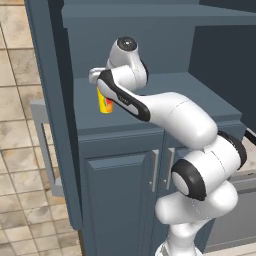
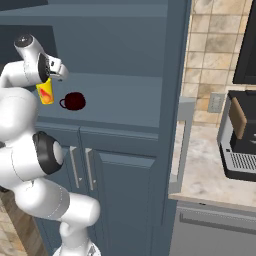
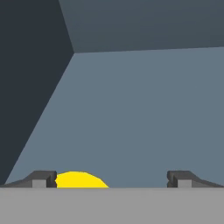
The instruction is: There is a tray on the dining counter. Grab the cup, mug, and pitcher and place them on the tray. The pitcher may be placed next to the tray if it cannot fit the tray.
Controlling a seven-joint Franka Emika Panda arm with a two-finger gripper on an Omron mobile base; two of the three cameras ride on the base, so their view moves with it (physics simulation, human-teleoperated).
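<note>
Your pincer (image 3: 111,179) hangs fully released above the cup (image 1: 104,102) on the cabinet shelf (image 1: 165,97), the cup under its left finger, so centre before you descend. The mug (image 2: 74,101) waits just beside, upright

Yellow cup (image 1: 104,103) with red-orange mark; dark maroon mug (image 2: 75,101); blue-grey cabinet shelf (image 2: 130,107); beige tiled wall (image 2: 212,45).

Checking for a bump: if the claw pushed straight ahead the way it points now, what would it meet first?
Probably the small yellow cup, sitting just inside the left finger of the open claw; past it, the dark blue-grey cabinet shelf. Depth is unclear.
</note>
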